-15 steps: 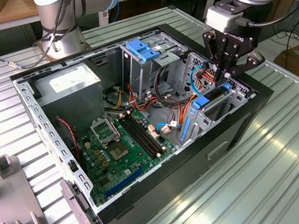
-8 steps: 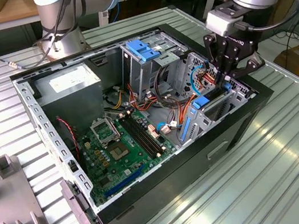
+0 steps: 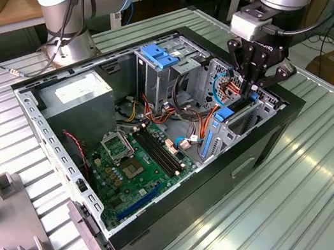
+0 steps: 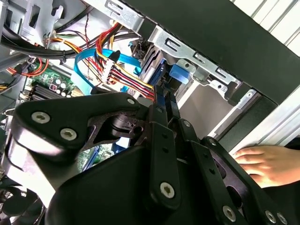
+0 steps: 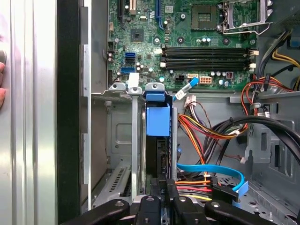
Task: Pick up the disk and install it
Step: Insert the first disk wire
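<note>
The disk (image 5: 157, 140) stands on edge in the drive bay at the front corner of the open computer case (image 3: 267, 140). Its blue carrier bracket (image 3: 223, 114) shows at the end facing the motherboard. My gripper (image 3: 248, 87) reaches down into that bay from above, on the exterior view's right. In both wrist views the two black fingers (image 5: 169, 202) sit close together on either side of the disk's near edge (image 4: 163, 96). The gripper is shut on the disk. Most of the disk's flat face is hidden by the bay walls.
Bundled coloured wires (image 5: 206, 131) and a blue flat cable (image 5: 211, 169) lie right beside the bay. The motherboard (image 3: 135, 163), a grey power-supply box (image 3: 78, 95) and an upright cage with a blue top (image 3: 158, 58) are in the case. A person's hand (image 4: 262, 164) rests on the table outside the case wall.
</note>
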